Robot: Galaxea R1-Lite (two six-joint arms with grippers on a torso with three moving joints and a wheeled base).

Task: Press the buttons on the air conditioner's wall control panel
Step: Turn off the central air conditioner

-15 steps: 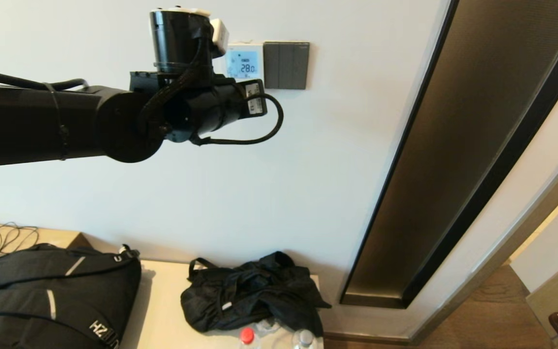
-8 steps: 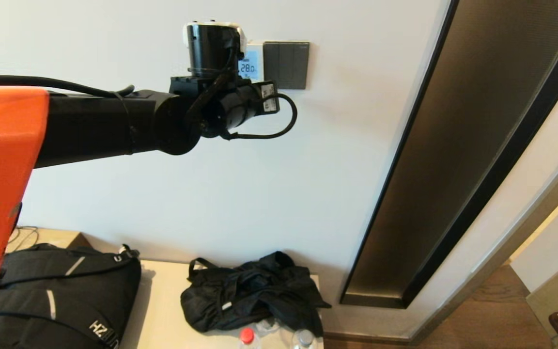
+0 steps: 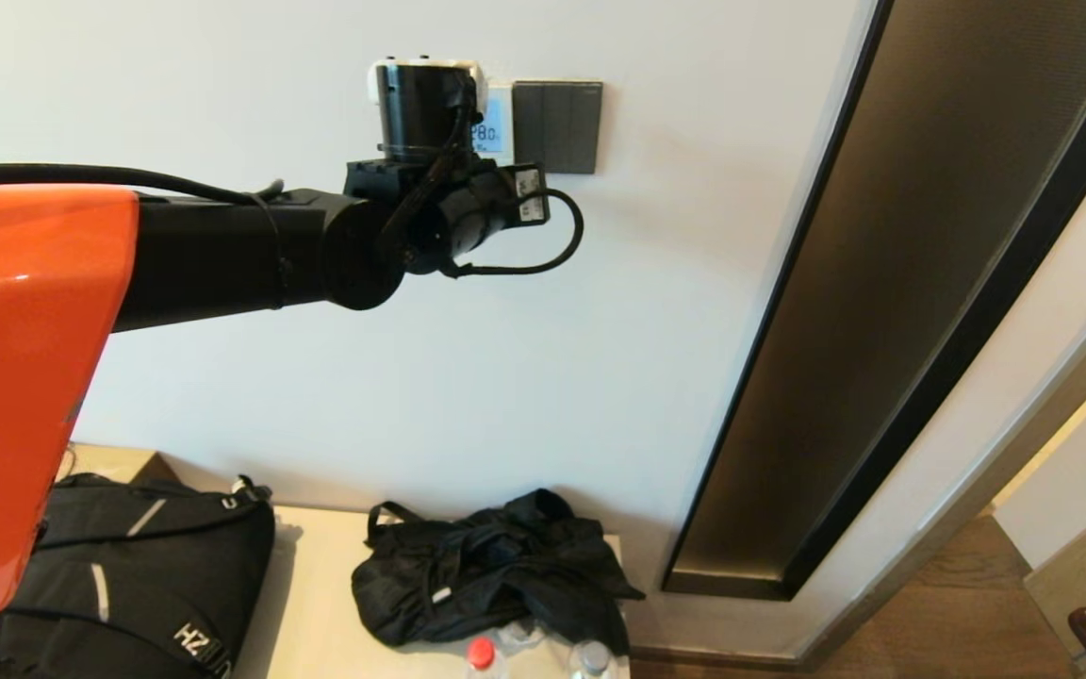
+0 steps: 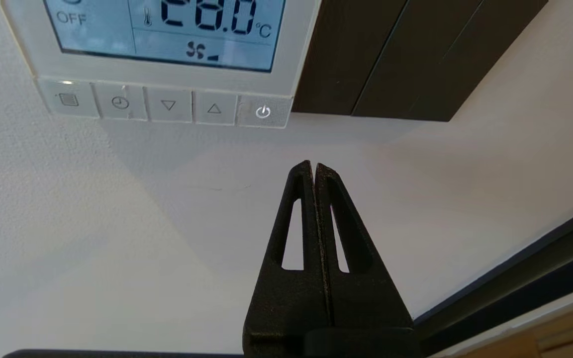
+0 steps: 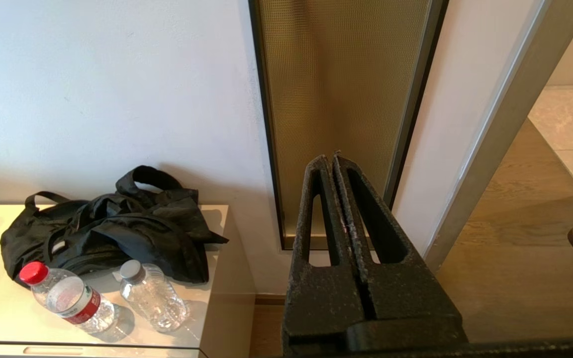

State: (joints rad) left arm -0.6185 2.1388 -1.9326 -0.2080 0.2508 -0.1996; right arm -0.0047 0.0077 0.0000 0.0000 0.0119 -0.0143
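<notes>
The white control panel [image 4: 294, 54] sits on the wall, its light blue screen [image 4: 167, 30] reading 28.0 °C and OFF. The row of pale grey buttons [image 4: 167, 105] runs along its bottom strip, with the power button [image 4: 263, 112] at one end. My left gripper [image 4: 314, 165] is shut and empty, its tips close to the wall a little below the power button, apart from it. In the head view the left wrist [image 3: 425, 104] covers most of the panel [image 3: 496, 123]. My right gripper [image 5: 330, 159] is shut and empty, parked low, out of the head view.
A dark grey three-switch plate [image 3: 557, 127] adjoins the panel. A tall dark-framed panel [image 3: 892, 283] stands to the right. Below, a pale cabinet [image 3: 312, 585] carries a black backpack [image 3: 100, 575], a black bag [image 3: 496, 566] and two water bottles [image 5: 70, 298].
My left arm has moved right and forward toward the wall, and its wrist now covers most of the control panel in the head view.
</notes>
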